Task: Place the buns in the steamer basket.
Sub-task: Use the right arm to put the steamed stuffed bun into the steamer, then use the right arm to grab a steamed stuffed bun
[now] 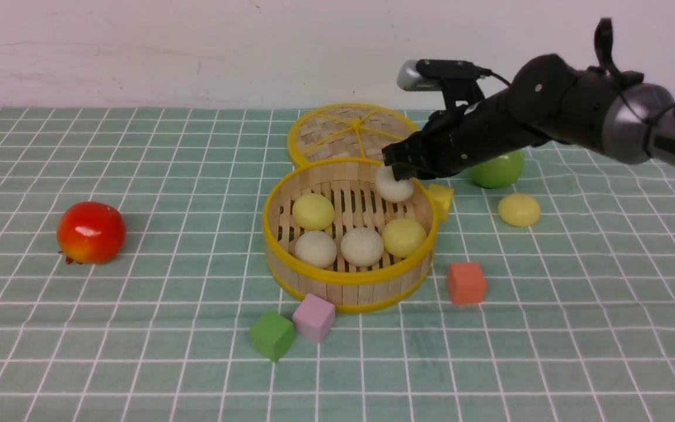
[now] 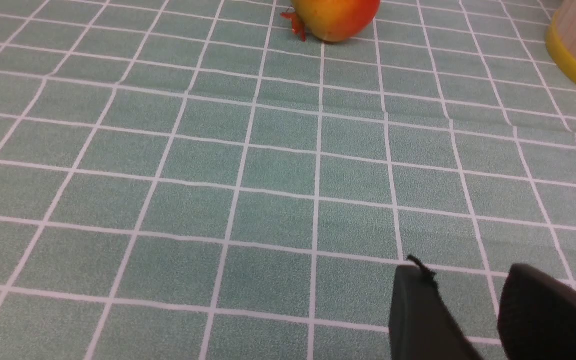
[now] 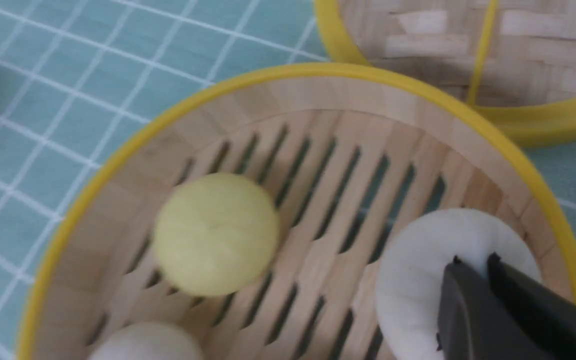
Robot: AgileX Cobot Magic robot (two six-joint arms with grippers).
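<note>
- The white bun (image 1: 394, 186) is pinched at its top by the right gripper (image 1: 399, 170), jaws drawn narrow on it; it hangs just inside the far right wall of the steamer basket (image 1: 349, 287), low over the slats; I judge it is about to be let go there because that patch of floor is free.
- Four other buns (image 1: 362, 246) already sit on the basket floor, two pale yellow and two white, spread so that none is stacked.
- The basket stands mid-cloth, nearer the far edge than the near one; its woven lid (image 1: 349, 132) lies flat behind it, touching or nearly so, leaving the opening uncovered.
- One yellow bun (image 1: 519, 209) lies outside, on the cloth toward the right edge, near the green apple (image 1: 498, 170); by my count it is the last to fetch.
- A yellow cube (image 1: 442, 198) sits against the basket's right side, an orange cube (image 1: 466, 282) a little way nearer the camera; a pink cube (image 1: 313, 317) and a green cube (image 1: 271, 334) lie toward the near edge; a red fruit (image 1: 91, 232) lies toward the left edge.
- The left gripper (image 2: 473, 310) holds nothing, fingers slightly apart over bare cloth; it appears parked out of the way.
</note>
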